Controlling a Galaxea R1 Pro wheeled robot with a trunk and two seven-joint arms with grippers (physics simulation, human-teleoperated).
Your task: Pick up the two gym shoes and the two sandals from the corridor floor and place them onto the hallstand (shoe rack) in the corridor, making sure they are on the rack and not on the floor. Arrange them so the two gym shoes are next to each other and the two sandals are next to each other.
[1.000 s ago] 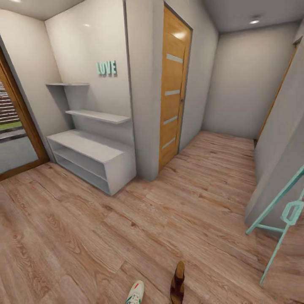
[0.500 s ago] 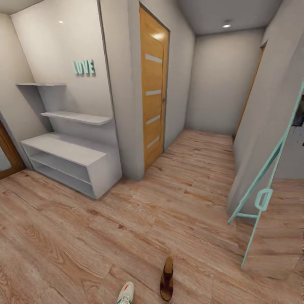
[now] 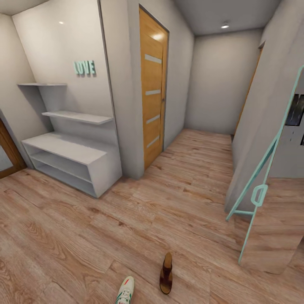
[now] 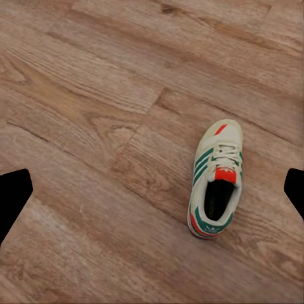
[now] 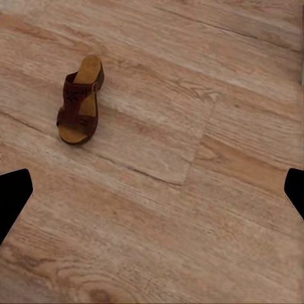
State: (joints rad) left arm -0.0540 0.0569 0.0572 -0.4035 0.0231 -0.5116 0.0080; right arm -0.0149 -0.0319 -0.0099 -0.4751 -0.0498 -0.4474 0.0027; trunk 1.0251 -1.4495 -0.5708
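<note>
Item: corridor, shoes to be racked. Floor [image 3: 139, 219]: wood plank. Sneaker [image 3: 125, 291]: one, white with green stripes, lying upright on its sole on the near floor, toe pointing away; also seen from the left wrist [image 4: 216, 180], tongue and opening facing up. Sandal [image 3: 166, 272]: one, dark brown, just right of the sneaker, apart from it; also seen from the right wrist [image 5: 79, 101]. Rack [image 3: 71, 162]: pale grey, far left against the wall, both shelf rows bare, well apart from both shoes. Left gripper [image 4: 152, 190]: finger tips dark at the frame sides, spread apart, holding nothing. Right gripper [image 5: 152, 190]: likewise spread, holding nothing. Step judged: approach for first pick. Advice: bring the left gripper down over the sneaker, jaws across its narrow width near the opening; take the sandal across its strap; carry each clear of the floor.
</note>
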